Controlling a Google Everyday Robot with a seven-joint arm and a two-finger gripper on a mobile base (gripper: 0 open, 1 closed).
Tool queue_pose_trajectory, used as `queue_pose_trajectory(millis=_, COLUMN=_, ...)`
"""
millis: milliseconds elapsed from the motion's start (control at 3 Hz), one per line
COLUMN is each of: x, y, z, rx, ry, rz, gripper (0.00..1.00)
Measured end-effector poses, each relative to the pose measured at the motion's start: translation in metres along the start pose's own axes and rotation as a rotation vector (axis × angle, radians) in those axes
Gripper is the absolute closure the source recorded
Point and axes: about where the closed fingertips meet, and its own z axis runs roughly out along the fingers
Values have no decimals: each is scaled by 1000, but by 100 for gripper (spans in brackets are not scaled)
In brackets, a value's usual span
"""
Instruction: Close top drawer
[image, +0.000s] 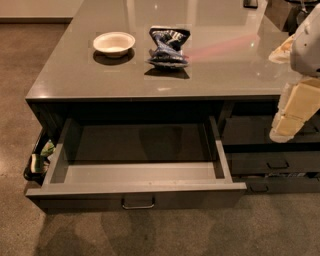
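The top drawer (135, 192) is pulled far out from under the grey counter (75, 75). It is wide and shallow, with a dark grey front and a small metal bar handle (138, 203) at the centre. Its lighter grey inside is empty. My gripper (287, 125), cream and white, hangs at the right edge of the view. It points down in front of the narrower drawers, to the right of the open drawer and apart from it. It is well above the height of the counter top and holds nothing that I can see.
A white bowl (114, 43) and a crumpled blue chip bag (168, 46) sit on the counter. Narrower dark drawers (272, 162) with like handles are at the right. A side holder with green packets (39, 159) hangs at the counter's left. Brown floor lies in front.
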Motion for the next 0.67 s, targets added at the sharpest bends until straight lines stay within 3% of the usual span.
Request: queue_pose_trajectory(millis=667, x=6, y=9, z=-2, rx=14, ry=13, rz=-13, gripper=0)
